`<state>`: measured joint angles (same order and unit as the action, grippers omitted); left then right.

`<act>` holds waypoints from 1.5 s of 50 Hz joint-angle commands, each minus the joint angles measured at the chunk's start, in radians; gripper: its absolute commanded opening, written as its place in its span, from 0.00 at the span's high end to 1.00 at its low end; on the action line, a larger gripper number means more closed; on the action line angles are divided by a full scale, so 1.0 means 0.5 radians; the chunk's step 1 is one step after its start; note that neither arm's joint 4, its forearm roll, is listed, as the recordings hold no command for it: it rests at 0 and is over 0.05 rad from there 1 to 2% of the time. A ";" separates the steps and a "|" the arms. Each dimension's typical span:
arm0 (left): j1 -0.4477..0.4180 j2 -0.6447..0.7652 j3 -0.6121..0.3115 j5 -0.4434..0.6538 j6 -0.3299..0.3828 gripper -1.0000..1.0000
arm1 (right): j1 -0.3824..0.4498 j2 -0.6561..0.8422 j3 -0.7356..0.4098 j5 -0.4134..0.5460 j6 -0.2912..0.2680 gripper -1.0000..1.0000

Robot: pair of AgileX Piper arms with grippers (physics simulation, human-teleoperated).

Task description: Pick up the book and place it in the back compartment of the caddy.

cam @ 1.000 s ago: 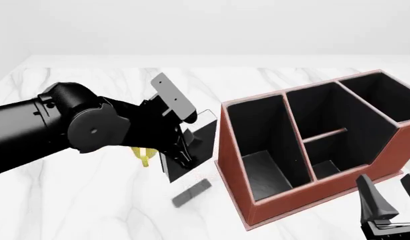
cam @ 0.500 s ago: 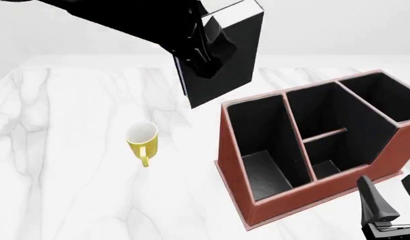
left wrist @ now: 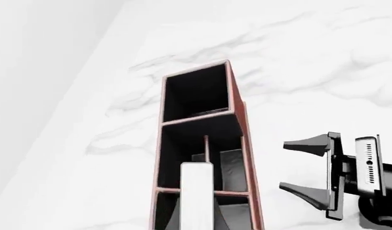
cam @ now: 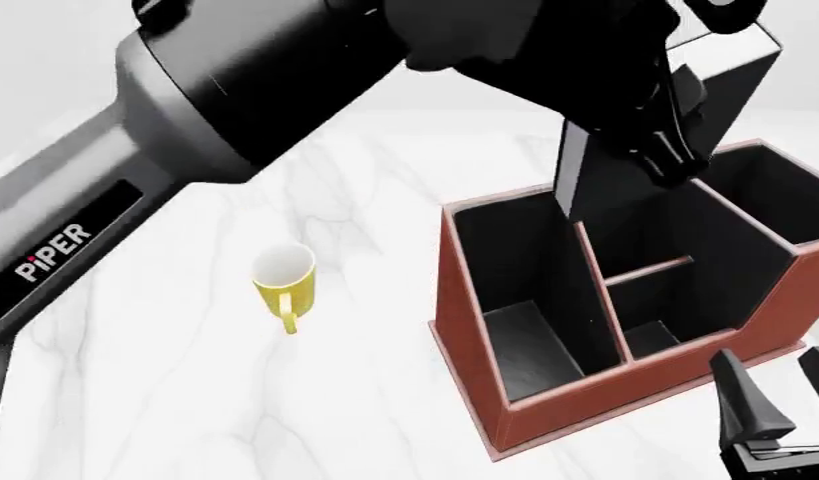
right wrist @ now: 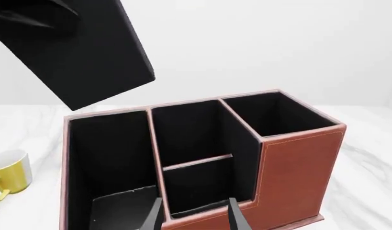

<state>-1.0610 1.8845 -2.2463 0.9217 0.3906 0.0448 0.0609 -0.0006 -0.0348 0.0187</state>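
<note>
Overhead, book (cam: 649, 150) in left gripper (cam: 656, 120), above caddy (cam: 516, 400)

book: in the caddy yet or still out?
Out. The book hangs in the left end effector above the caddy, its lower edge over the rim; no cell holds it.

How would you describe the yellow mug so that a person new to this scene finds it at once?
Start at the large reddish-brown caddy on the white marble table. To its left, apart from it, stands a small mug. It is the only yellow thing there, upright, with its handle toward the camera.
</note>
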 commanded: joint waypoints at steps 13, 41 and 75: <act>-0.134 0.390 0.115 -0.611 0.037 1.00 | -0.001 0.071 0.001 -0.058 0.009 0.00; -0.130 0.701 -0.077 -0.719 -0.082 1.00 | 0.000 0.177 0.001 -0.145 0.022 0.00; -0.051 1.070 -0.128 -0.864 -0.144 1.00 | -0.004 0.178 0.001 -0.144 0.031 0.00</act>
<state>-1.0951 2.3833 -2.2990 0.5075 0.3109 0.0441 0.1496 -0.0002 -0.1074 0.0316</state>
